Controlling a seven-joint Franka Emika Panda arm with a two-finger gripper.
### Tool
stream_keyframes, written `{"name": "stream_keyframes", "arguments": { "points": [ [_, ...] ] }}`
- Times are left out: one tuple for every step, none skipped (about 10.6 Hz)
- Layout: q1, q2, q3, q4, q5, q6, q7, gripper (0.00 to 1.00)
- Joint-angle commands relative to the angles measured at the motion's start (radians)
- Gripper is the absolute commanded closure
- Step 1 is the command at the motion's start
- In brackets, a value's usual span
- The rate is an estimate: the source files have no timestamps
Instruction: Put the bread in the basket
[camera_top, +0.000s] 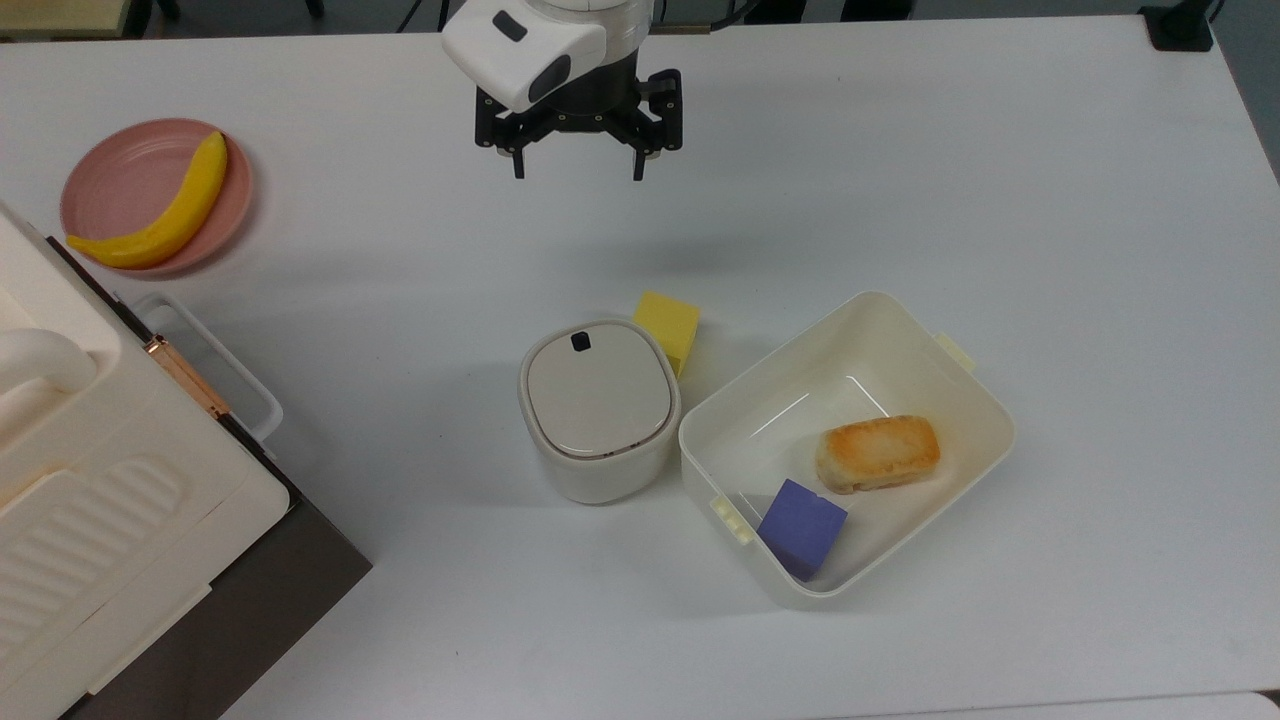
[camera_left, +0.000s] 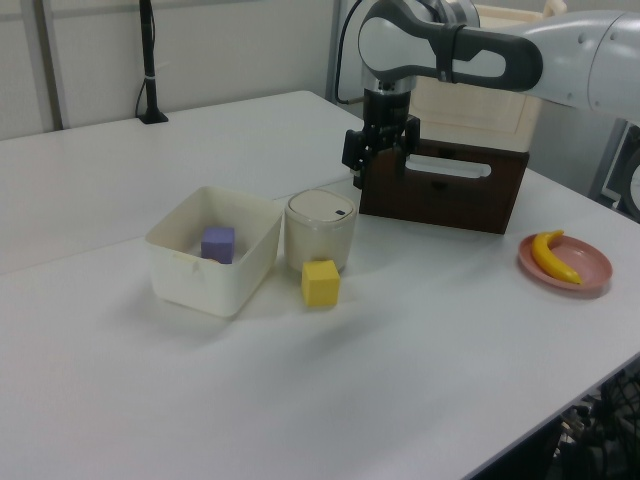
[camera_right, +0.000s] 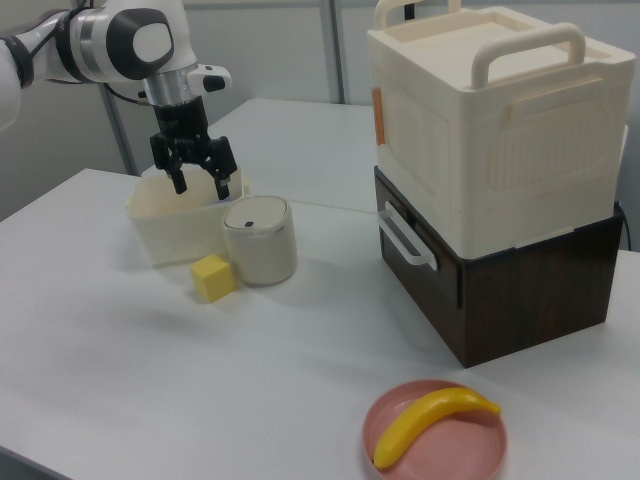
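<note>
Bare table (camera_top: 1000, 180) lies all round my fingers (camera_top: 578, 168), which hang spread and empty above it, well apart from the basket (camera_top: 990, 400). The top view shows the bread (camera_top: 878, 454) inside, beside a purple cube (camera_top: 801, 527); the basket wall hides the bread in the left view.

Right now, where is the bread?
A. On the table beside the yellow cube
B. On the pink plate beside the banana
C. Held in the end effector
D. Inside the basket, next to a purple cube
D. In the top view the bread lies on the floor of the basket near the purple cube, while the end effector hangs open and empty far from it.
</note>
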Motion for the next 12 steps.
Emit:
{"name": "stream_keyframes", "arguments": {
  "points": [
    [0.01,-0.022,-0.007,-0.024,0.01,-0.012,-0.023,0.0],
    [0.01,-0.02,-0.007,-0.024,0.008,-0.014,-0.028,0.0],
    [0.01,-0.02,-0.007,-0.026,0.008,-0.014,-0.03,0.0],
    [0.01,-0.022,-0.007,-0.032,0.008,-0.014,-0.03,0.0],
    [0.012,-0.022,-0.007,-0.032,0.008,-0.014,-0.03,0.0],
    [0.013,-0.022,-0.007,-0.035,0.008,-0.014,-0.031,0.0],
    [0.015,-0.022,-0.007,-0.043,0.008,-0.015,-0.031,0.0],
    [0.016,-0.023,-0.007,-0.047,0.008,-0.018,-0.03,0.0],
    [0.018,-0.022,-0.006,-0.047,0.008,-0.018,-0.03,0.0],
    [0.033,-0.022,-0.006,-0.055,0.007,-0.017,-0.03,0.0],
    [0.045,-0.022,-0.006,-0.072,-0.007,-0.012,-0.031,0.0],
    [0.061,-0.022,-0.006,-0.092,-0.032,-0.012,-0.037,0.0]
  ]
}}
